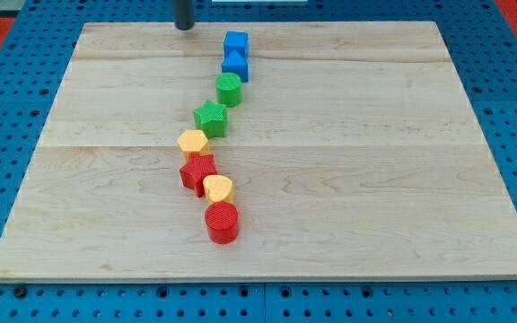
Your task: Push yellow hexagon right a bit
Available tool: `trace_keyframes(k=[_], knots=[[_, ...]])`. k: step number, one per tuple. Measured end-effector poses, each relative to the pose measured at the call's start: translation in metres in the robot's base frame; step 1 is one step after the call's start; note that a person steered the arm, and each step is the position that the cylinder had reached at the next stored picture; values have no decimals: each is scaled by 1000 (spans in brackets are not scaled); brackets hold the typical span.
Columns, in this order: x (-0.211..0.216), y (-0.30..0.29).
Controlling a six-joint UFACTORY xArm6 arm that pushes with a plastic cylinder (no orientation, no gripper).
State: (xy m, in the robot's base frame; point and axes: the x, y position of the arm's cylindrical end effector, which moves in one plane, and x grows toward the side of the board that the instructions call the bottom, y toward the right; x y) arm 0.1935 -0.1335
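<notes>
A red cylinder [222, 222] is sitting nearest the view's bottom, touching a yellow block [218, 187] just above it; a red star [197, 171] is lying against that; the yellow hexagon [192, 143] is resting mid-board, touching the star; a green star [210, 117], green cylinder [229, 89] and two blue blocks [235, 53] are trailing upward; my tip [184, 27], jawless, is standing at the top edge, well apart.

A single camera looks down obliquely from beyond the near edge of the counter [402, 179], facing the far edge, framing the whole board from moderate range.
</notes>
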Motion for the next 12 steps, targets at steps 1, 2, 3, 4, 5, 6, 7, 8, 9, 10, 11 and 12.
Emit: trace_keyframes(k=[1,2,3,4,5,6,7,8,9,10,11,12], knots=[[38,1],[95,13],[135,14],[163,14],[190,14],[218,14],[241,10],[248,2],[248,2],[256,4],[256,8],[256,17]])
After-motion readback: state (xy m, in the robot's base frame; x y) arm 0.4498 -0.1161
